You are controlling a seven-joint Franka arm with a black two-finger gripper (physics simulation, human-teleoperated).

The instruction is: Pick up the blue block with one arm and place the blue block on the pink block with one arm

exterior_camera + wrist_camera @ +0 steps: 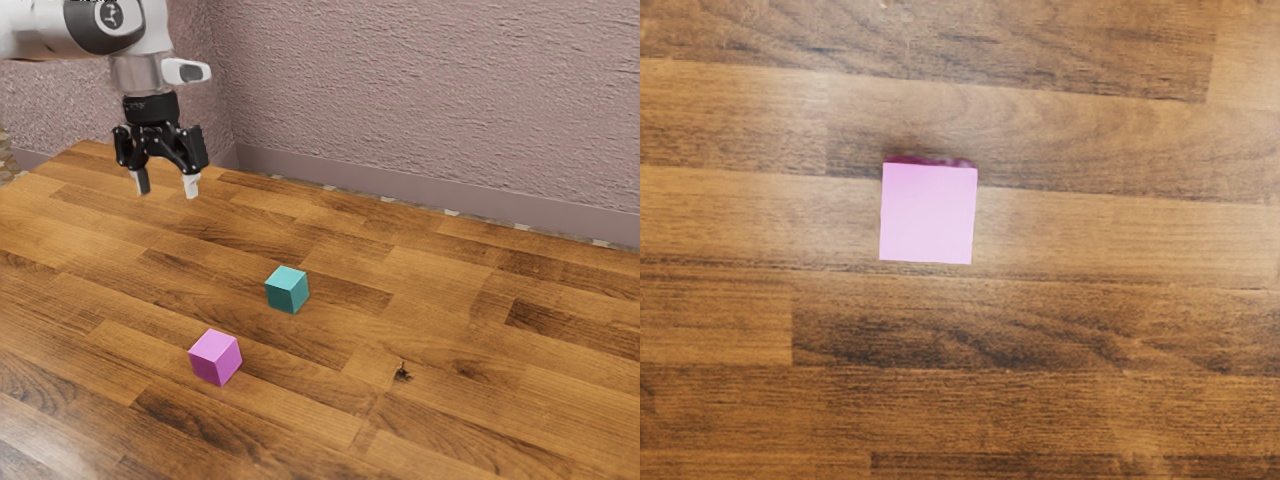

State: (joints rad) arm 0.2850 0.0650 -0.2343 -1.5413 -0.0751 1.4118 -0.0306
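So the arm point(100, 25) gets chopped off by the upper left edge of the exterior view; you just get the last white joints and the hand. The gripper point(167, 190) hangs up in the air over the far-left part of the wooden table point(480, 400). Its two fingers are spread apart with nothing held between them.

There's a tiny dark speck point(402, 372) on the wood, off to the exterior view's right of the pink block point(215, 357). It's too small to tell what it is.

The blue block point(287, 289), more teal really, sits flat on the table around the middle. It's well apart from the gripper and untouched. It's near the pink block but clearly not touching it, a bit farther back and toward the exterior view's right. One upright edge is turned toward the camera, so the top and two side faces show and the back faces are hidden. All sides look about equal, so it has no long axis to speak of.

In the wrist view, the pink block point(928, 213) is seen from straight above. It's basically just the top face, with a thin darker sliver of one side showing, and its edges run roughly in line with the planks.
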